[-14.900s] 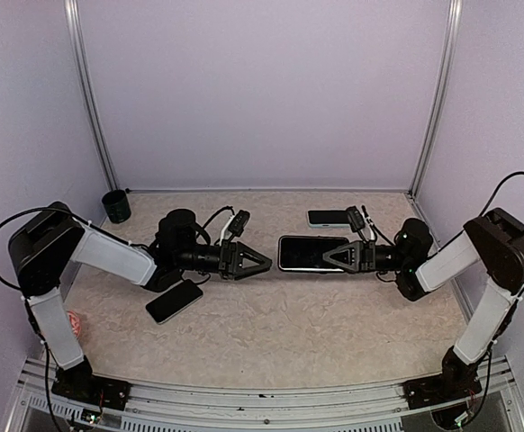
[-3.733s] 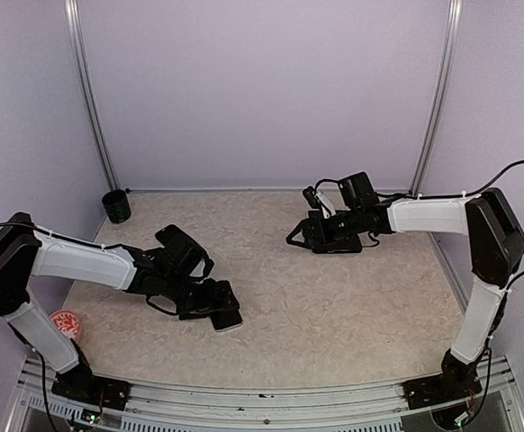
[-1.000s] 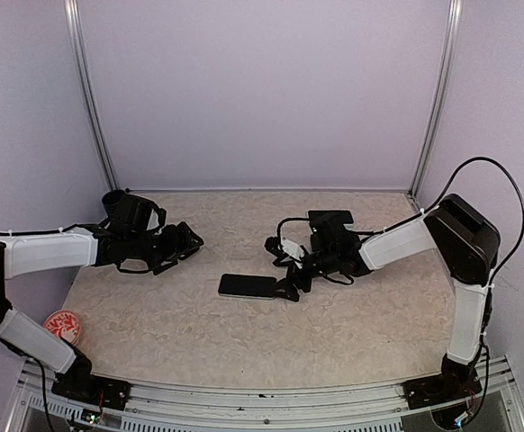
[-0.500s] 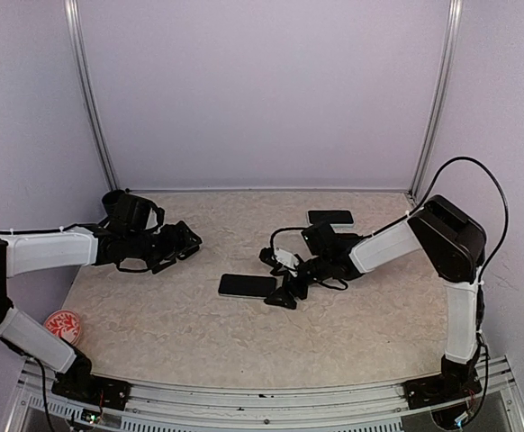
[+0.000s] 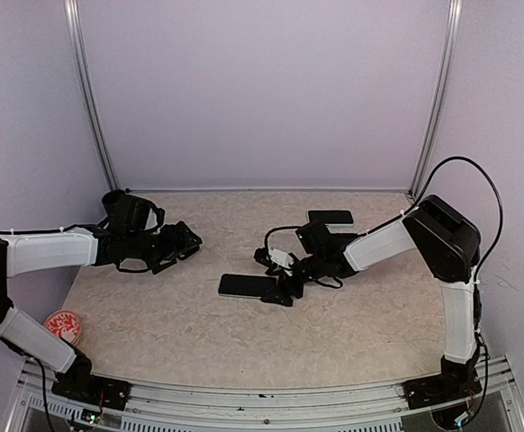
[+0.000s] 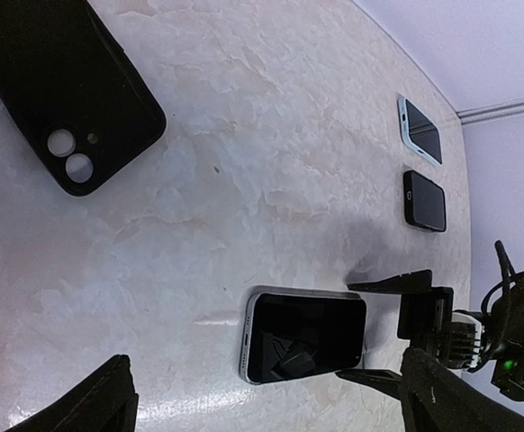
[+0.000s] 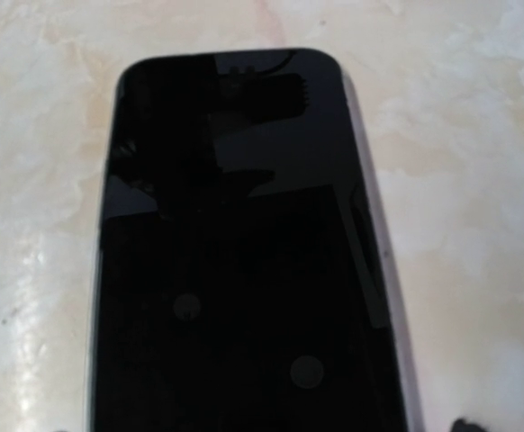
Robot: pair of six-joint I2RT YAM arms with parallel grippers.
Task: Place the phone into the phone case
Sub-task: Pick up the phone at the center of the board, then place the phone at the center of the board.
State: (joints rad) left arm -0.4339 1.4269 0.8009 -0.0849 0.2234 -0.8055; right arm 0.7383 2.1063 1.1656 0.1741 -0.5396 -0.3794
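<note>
The phone [image 5: 244, 285] lies flat, screen up, near the table's middle, and its dark glass fills the right wrist view [image 7: 235, 252]. My right gripper [image 5: 280, 290] is low on the table and open. One finger [image 6: 393, 283] stands on each side of the phone's right end, close to its long edges. The black phone case [image 6: 64, 99], with two round camera holes, lies flat at the upper left of the left wrist view. The left arm covers it in the top view. My left gripper [image 5: 190, 241] hovers open and empty at the left, pointing toward the phone.
Two more phones lie at the back right, one light-blue-edged [image 6: 420, 130] and one black [image 6: 424, 200]. A black cup [image 5: 113, 200] stands in the back left corner behind the left arm. A red round disc [image 5: 62, 324] sits at the front left.
My right gripper has come down to the table, so its fingers now straddle the phone's right end, and its jaws have opened. The phone and the left arm have also moved.
</note>
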